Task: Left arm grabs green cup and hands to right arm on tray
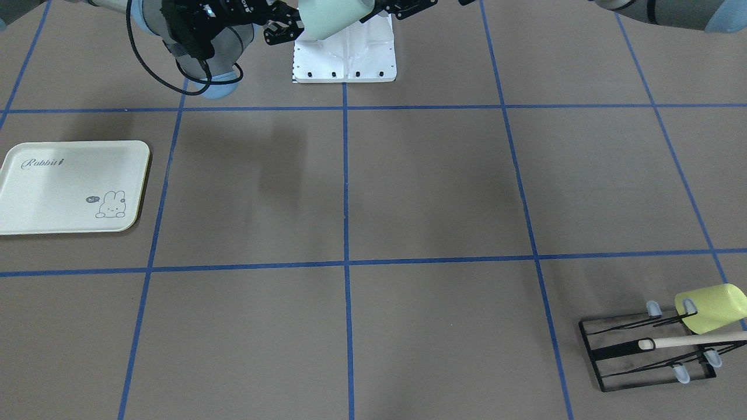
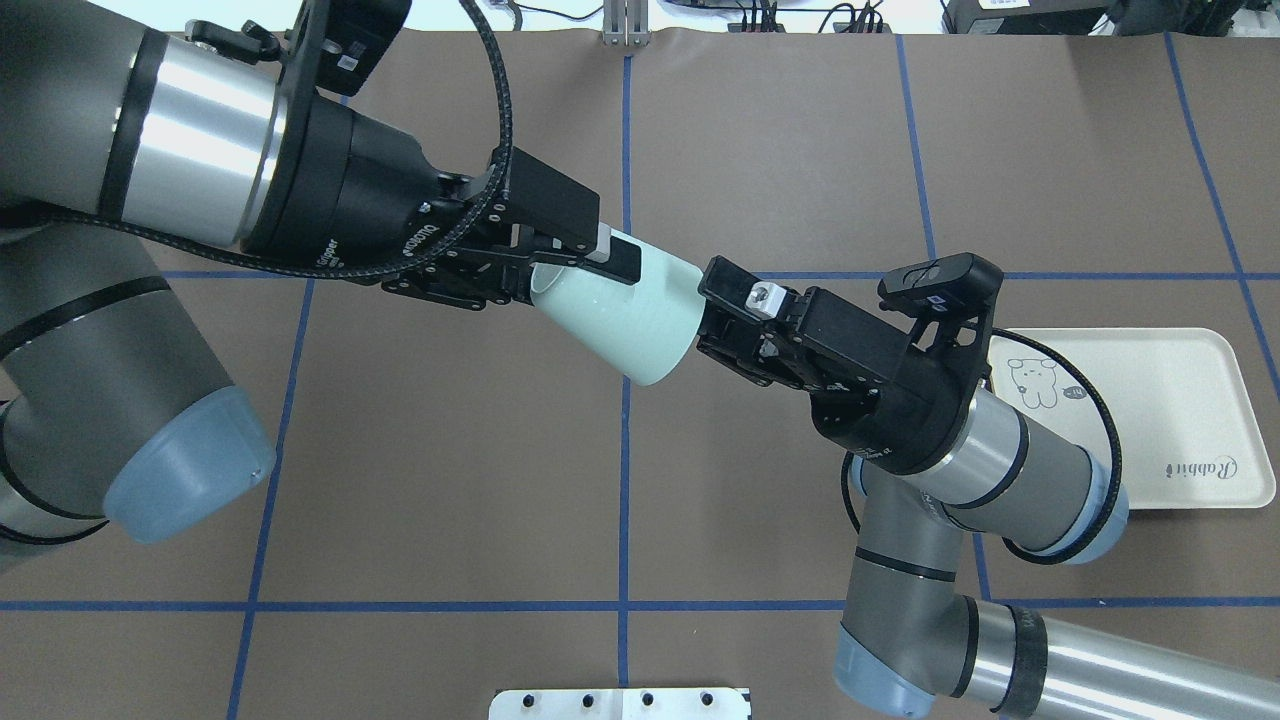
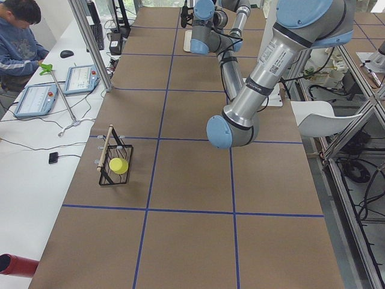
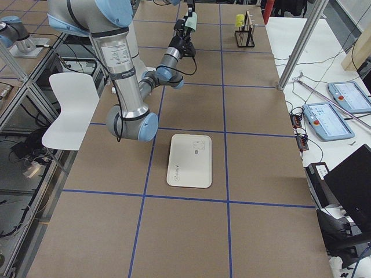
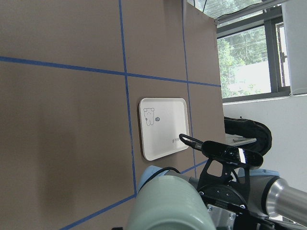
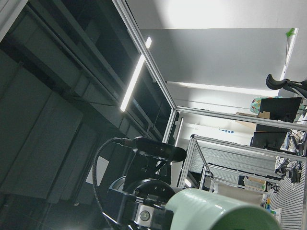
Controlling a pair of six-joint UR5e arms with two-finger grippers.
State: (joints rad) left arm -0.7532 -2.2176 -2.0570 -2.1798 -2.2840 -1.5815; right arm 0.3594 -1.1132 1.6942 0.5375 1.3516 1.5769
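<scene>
Pinching the green cup (image 2: 625,320), likely light and slick, by its narrow end, the left gripper (image 2: 585,280) is offering the wide end; right gripper (image 2: 712,318) closure unclear.

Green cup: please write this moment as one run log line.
phase: handover | green cup: midair | left pincer: shut on cup | right pincer: at cup's other end, grip unclear | tray: empty

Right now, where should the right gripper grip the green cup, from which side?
The green cup lies sideways in the air, its narrow end held by the left gripper. Grip the free wide end, coming from the robot's right along its length, where the right gripper is.
</scene>
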